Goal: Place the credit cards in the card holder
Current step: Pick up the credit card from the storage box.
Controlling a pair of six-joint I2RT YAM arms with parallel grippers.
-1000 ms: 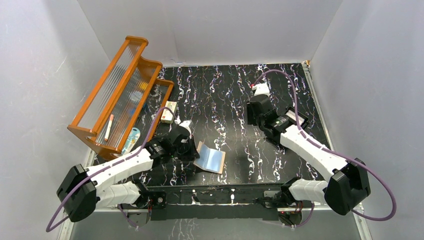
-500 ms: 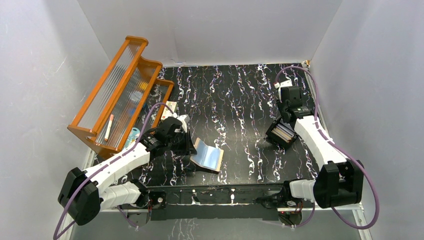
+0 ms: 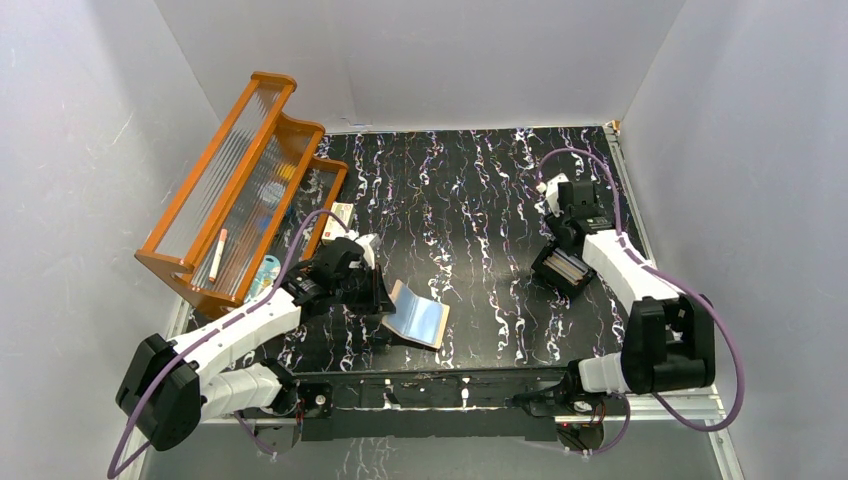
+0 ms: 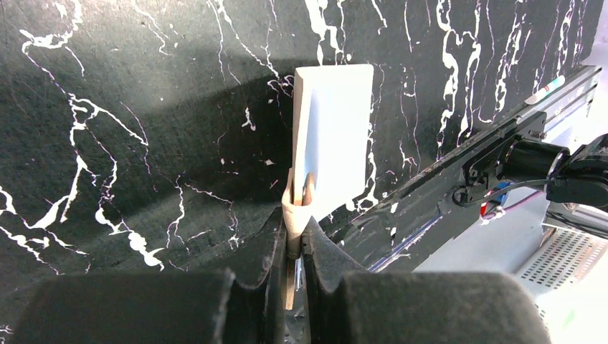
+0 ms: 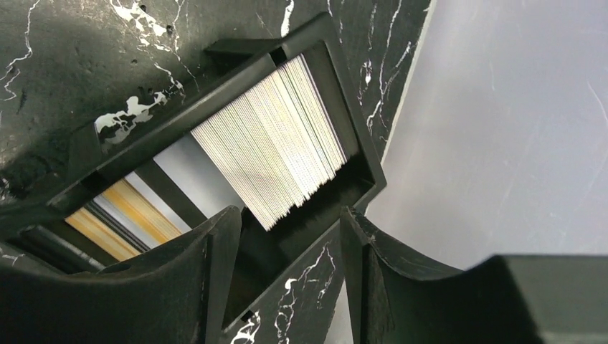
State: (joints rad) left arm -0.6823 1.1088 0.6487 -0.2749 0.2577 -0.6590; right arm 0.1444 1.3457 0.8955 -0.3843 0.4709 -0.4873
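Black table (image 3: 460,200), right fingers (image 5: 233,229) over tray (image 5: 143,132)

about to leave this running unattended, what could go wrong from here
1. The left gripper pinches the card holder only by its thin edge; it may slip or fold shut.
2. The right gripper hangs open over tightly packed credit cards in the black tray; it could take several at once or nudge the tray.

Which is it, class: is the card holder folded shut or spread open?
Spread open. The card holder shows its shiny inner face upward, with one edge pinched and held up by the left gripper.
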